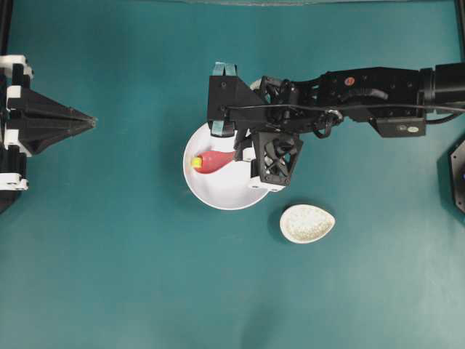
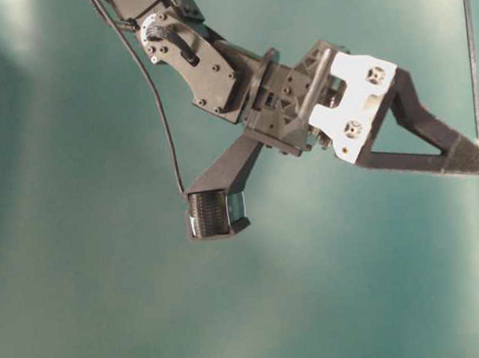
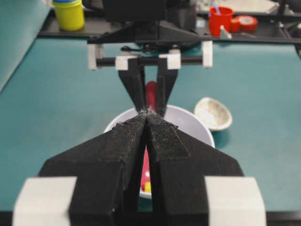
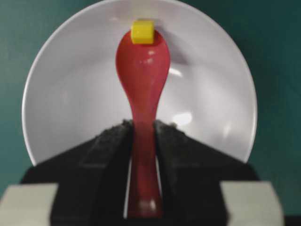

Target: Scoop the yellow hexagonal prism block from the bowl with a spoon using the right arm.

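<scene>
The white bowl (image 1: 218, 190) stands at mid-table. My right gripper (image 1: 237, 154) is above its far-right part, shut on the handle of the pink-red spoon (image 1: 213, 161). The scoop lies inside the bowl, pointing left. The yellow block (image 1: 196, 163) sits at the scoop's far tip, by the bowl's wall. In the right wrist view the gripper (image 4: 142, 125) clamps the spoon (image 4: 142, 70), with the block (image 4: 142, 31) at the tip over the bowl (image 4: 70, 94). My left gripper (image 1: 91, 120) is shut and empty at the far left, pointing at the bowl (image 3: 188, 120).
A small speckled off-white dish (image 1: 307, 222) lies just right of the bowl, toward the front. In the left wrist view a yellow-green jar (image 3: 69, 14), a red cup (image 3: 221, 20) and a red tape roll (image 3: 244, 22) stand beyond the table's far edge.
</scene>
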Motion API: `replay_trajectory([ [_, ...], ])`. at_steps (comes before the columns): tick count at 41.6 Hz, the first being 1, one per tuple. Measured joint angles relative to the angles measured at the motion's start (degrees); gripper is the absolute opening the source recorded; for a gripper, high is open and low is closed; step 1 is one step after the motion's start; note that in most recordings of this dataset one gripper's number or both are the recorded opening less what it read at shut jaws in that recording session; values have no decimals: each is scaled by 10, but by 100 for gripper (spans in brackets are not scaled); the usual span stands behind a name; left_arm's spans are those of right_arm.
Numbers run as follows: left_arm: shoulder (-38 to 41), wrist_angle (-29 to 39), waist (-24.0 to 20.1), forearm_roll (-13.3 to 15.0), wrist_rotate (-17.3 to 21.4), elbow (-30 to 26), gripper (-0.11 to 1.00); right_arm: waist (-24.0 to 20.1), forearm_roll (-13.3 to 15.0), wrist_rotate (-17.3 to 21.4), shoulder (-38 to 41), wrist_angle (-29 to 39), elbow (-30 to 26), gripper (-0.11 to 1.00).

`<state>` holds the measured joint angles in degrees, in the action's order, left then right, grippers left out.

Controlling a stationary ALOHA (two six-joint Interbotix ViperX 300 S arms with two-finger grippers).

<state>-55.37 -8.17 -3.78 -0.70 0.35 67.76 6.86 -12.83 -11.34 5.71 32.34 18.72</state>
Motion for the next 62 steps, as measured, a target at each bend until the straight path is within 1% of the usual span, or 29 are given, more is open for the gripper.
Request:
replay_trajectory([
  [15, 0, 0, 0, 1, 0, 0, 0, 1, 0, 4, 0, -7, 1, 21],
  [28, 1, 1, 0, 0, 0, 0, 0, 0, 0, 8, -24, -45, 35, 21],
  [40, 1, 1, 0, 1, 0, 0, 0, 0, -6, 10, -76, -117, 98, 21],
  [52, 1, 0, 0, 1, 0, 0, 0, -6, -16, 11, -189, -227, 198, 21],
  [58, 1, 1, 0, 1, 0, 0, 0, -9, -22, 11, -247, -273, 244, 21],
  [62, 1, 0, 0, 1, 0, 0, 0, -9, -25, 11, -279, -294, 265, 21],
])
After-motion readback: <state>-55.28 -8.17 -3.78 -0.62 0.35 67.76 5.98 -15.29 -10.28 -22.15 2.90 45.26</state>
